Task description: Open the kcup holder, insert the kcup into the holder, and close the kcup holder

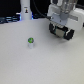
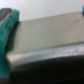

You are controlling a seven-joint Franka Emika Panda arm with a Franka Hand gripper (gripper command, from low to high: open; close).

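The kcup (image 1: 31, 42), a tiny pale pod with a green top, stands upright on the white table towards the exterior view's left. My gripper (image 1: 63, 26) hangs at the upper right, far from the pod, right over a black boxy shape with grey marks that looks like the kcup holder (image 1: 61, 33). Its fingertips are lost against that dark shape. The wrist view is blurred: a broad grey surface (image 2: 50, 40) fills it, with one teal finger pad (image 2: 6, 30) at the edge. Nothing shows whether the holder is open.
A tall white bottle-like post (image 1: 25, 10) stands at the back, left of the gripper. Dark equipment lines the table's far edge (image 1: 10, 20).
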